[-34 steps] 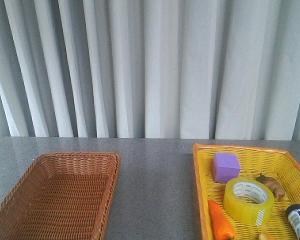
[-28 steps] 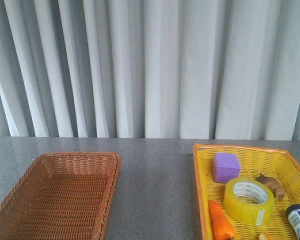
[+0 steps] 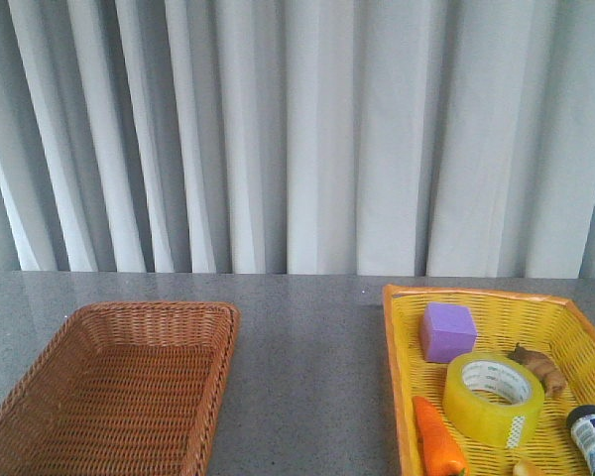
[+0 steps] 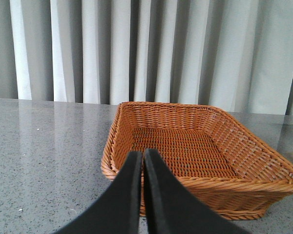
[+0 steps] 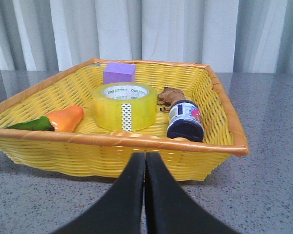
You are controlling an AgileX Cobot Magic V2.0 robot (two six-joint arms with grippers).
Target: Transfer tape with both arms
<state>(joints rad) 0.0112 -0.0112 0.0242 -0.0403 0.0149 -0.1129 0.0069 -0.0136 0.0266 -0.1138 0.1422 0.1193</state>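
Note:
The yellow tape roll [image 3: 493,398] lies flat in the yellow basket [image 3: 402,367] at the right; it also shows in the right wrist view [image 5: 125,106], in the middle of the basket [image 5: 112,139]. My right gripper [image 5: 145,157] is shut and empty, just outside the basket's near rim. My left gripper [image 4: 142,155] is shut and empty, in front of the near rim of the empty brown wicker basket [image 4: 263,181]. Neither arm shows in the front view.
In the yellow basket with the tape lie a purple cube [image 3: 447,331], a toy carrot [image 3: 437,437], a small brown figure [image 3: 538,365] and a dark jar [image 3: 594,434]. The brown basket [image 3: 223,342] stands at the left on the grey table. A curtain hangs behind.

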